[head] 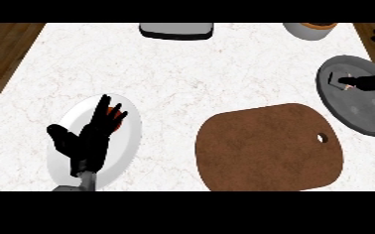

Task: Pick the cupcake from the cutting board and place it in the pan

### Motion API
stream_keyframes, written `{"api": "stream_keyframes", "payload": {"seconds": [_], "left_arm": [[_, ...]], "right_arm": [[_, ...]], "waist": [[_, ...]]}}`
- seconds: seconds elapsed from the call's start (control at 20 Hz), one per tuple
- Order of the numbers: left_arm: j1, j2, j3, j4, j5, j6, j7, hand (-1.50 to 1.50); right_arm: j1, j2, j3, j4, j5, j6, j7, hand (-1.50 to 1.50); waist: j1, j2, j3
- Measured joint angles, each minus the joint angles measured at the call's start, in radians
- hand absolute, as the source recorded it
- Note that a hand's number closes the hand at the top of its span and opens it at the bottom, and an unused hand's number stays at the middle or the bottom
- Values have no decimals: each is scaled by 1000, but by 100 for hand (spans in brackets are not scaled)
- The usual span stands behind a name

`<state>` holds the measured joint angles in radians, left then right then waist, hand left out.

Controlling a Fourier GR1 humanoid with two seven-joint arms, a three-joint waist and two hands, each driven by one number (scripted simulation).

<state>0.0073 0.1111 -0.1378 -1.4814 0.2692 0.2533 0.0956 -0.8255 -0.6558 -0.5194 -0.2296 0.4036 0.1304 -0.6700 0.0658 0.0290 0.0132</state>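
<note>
The white marbled tabletop [219, 64] is filling most of the head view, with dark wood showing past its left and right edges. On it, the brown cutting board [267, 148] is lying at the lower right, its small hanging hole toward the right side, and nothing is sitting on its surface.

The grey pan [351, 106] is lying at the right edge, just beyond the board's upper right corner and partly cut off by the frame. Inside it, the right hand [360, 83] is showing as a dark shape reaching in from the right; a small pale and dark object is sitting at its tip, which may be the cupcake [344, 79], but I cannot tell how the fingers are set or whether they are holding it.

The white plate [128, 144] is lying at the lower left, well apart from the board. The left hand [92, 134] is hovering over it with fingers spread and straight, holding nothing, and partly covering a reddish-brown item [117, 115] on the plate.

At the top edge, a grey and dark rectangular object [177, 30] is sitting centrally, and a grey round container [311, 29] with an orange inside is sitting toward the right.
</note>
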Motion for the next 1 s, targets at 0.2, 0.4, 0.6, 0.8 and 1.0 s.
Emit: {"api": "stream_keyframes", "payload": {"seconds": [0.2,0.4,0.6,0.8,1.0], "left_arm": [[8,7,6,-9,6,-2,14,0],[18,13,12,-8,10,-13,5,0],[24,11,12,-9,7,-9,6,0],[38,9,14,-15,8,-10,-4,0],[39,1,15,-9,5,-3,-8,0]], "right_arm": [[23,-69,-51,49,-59,191,-33,-150],[62,-135,-75,70,-93,340,-39,-150],[107,-172,-75,60,-107,416,-25,-150],[157,-196,-66,32,-115,447,-24,-150],[206,-214,-63,11,-129,457,-26,-150]], "waist": [[-9,-3,0],[-20,-7,-1],[-28,-10,0],[-34,-14,-1],[-41,-17,-1]]}}
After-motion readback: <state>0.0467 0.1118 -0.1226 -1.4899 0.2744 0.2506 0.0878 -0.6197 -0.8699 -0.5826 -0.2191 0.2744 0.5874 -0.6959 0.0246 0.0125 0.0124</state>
